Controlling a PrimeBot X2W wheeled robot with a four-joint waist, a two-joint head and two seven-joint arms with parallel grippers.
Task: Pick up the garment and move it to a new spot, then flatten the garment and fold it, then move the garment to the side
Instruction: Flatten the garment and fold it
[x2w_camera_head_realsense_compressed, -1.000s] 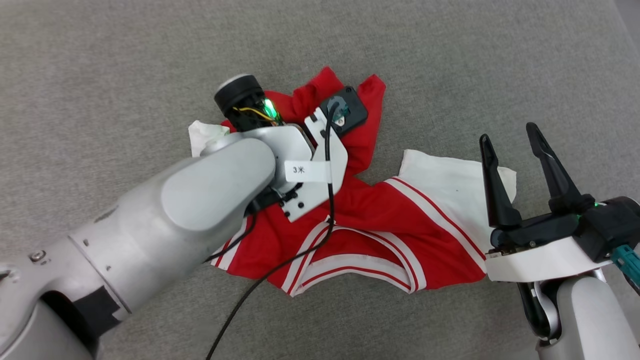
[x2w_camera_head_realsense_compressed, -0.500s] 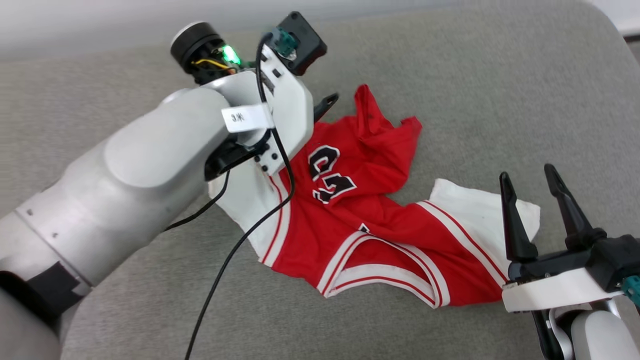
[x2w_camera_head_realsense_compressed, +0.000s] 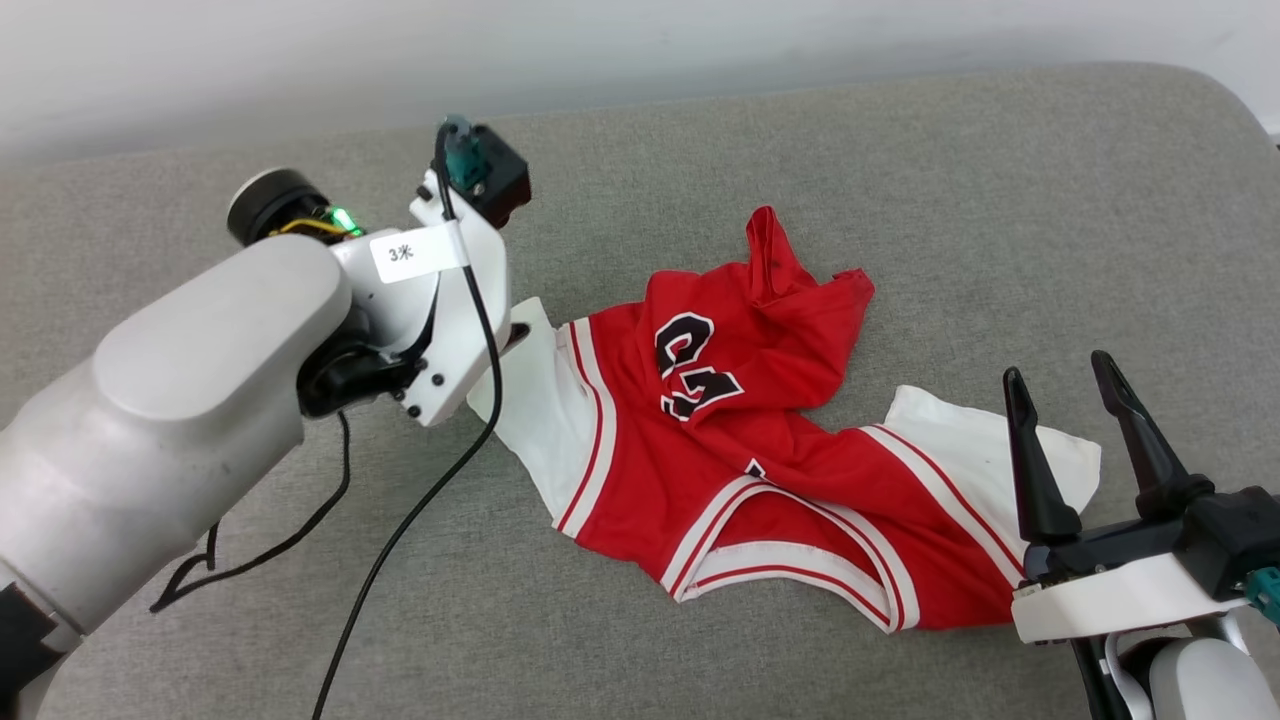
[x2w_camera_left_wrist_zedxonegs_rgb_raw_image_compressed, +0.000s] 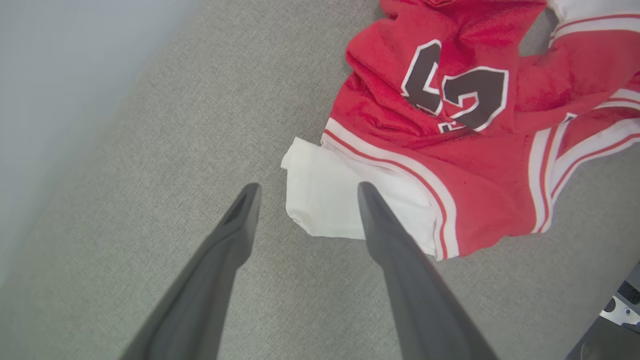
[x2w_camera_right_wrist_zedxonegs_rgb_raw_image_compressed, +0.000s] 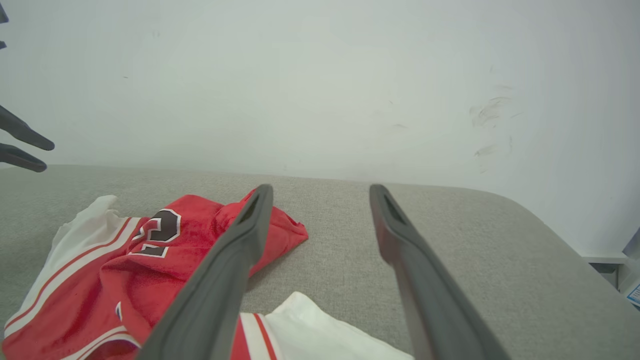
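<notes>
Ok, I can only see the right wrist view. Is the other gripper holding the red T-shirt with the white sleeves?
Observer: No. The left wrist view shows the left gripper open, with nothing between its fingers.
Operator: Is it close to the shirt?
Observer: Yes. There its fingertips sit by the edge of one white sleeve of the red jersey T-shirt; I can't tell whether they touch.
Operator: Anything I could snag?
Observer: Maybe. The head view shows a thin black cable trailing from the left arm across the grey padded surface, left of the shirt.
</notes>
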